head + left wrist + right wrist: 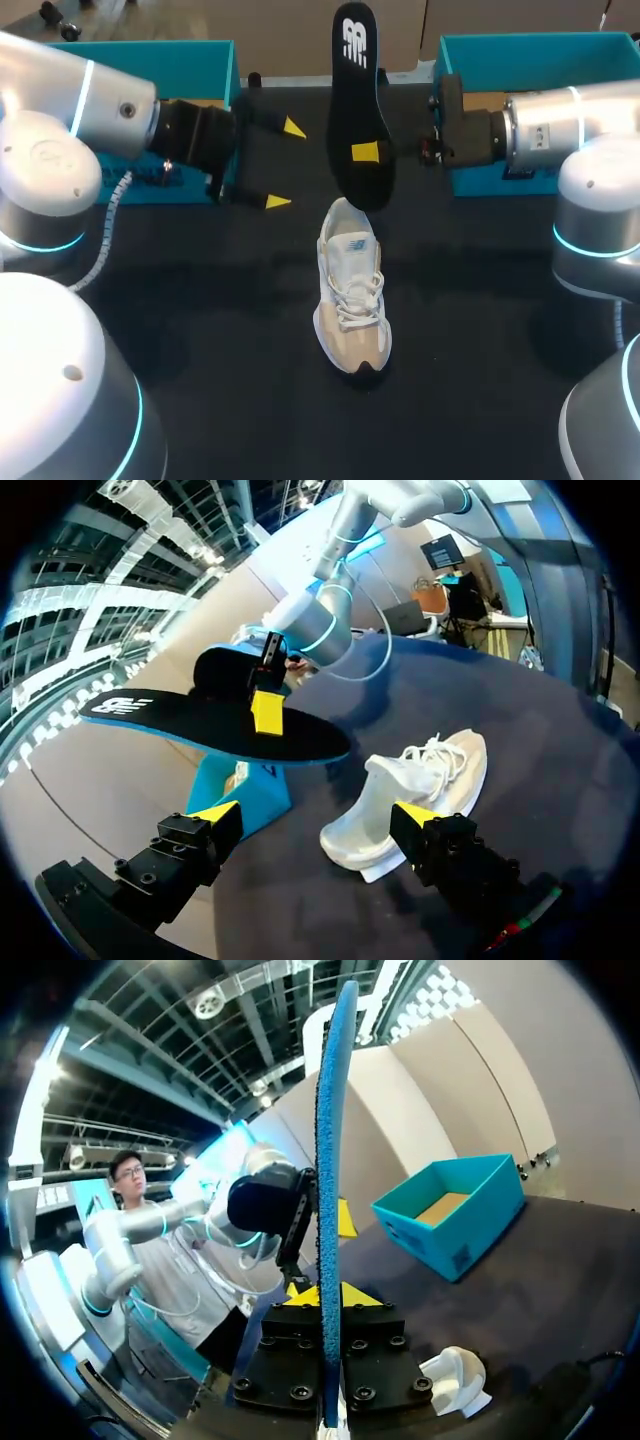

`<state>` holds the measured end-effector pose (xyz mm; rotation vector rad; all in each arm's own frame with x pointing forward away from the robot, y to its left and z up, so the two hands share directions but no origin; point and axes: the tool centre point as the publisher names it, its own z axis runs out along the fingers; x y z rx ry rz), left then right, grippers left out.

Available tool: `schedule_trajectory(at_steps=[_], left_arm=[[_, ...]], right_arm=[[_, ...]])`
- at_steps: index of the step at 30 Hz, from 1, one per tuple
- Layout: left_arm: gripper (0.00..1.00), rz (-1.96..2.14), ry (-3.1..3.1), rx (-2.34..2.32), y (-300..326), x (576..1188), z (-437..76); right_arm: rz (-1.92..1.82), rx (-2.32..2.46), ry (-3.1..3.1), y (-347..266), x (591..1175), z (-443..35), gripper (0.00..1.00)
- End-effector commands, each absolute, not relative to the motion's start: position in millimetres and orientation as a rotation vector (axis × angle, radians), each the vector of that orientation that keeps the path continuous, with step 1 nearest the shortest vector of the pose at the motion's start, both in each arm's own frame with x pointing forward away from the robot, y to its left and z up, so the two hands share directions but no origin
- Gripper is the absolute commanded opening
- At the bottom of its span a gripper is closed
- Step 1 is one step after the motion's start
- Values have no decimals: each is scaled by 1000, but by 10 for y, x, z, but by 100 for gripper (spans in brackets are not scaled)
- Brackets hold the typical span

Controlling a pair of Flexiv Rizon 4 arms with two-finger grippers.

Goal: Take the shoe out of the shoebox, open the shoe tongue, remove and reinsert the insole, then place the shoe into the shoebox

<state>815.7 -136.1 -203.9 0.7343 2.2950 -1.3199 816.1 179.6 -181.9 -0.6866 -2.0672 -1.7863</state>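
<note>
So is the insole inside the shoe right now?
No, the right tool holds the insole up in the air, outside the shoe.

Overhead head view, opposed wrist views, insole (357, 95) shared

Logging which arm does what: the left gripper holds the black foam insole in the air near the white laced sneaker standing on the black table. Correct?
No: it is the right gripper that holds the black foam insole in the air near the white laced sneaker standing on the black table. The head view shows this; the left gripper is open, empty.
</note>
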Motion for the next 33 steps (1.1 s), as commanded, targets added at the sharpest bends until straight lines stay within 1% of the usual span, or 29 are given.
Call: schedule_trajectory(at_steps=[1,9,15,24,33], left_arm=[[100,-1316,2301,736,-1370,8159,-2033],[100,-1316,2301,736,-1370,8159,-2033],[100,-1270,2390,704,-1351,8138,-2117],[100,-1284,2474,565,-1235,8130,-2393],[100,-1235,2642,396,-1186,8162,-2739]], right_arm=[[-1785,-688,-2070,1814,8165,-1821,0],[-1785,-688,-2070,1814,8165,-1821,0],[-1806,-604,-2116,1853,8295,-1891,0],[-1849,-451,-2137,1970,8439,-2071,0],[-1849,-451,-2137,1970,8439,-2071,0]])
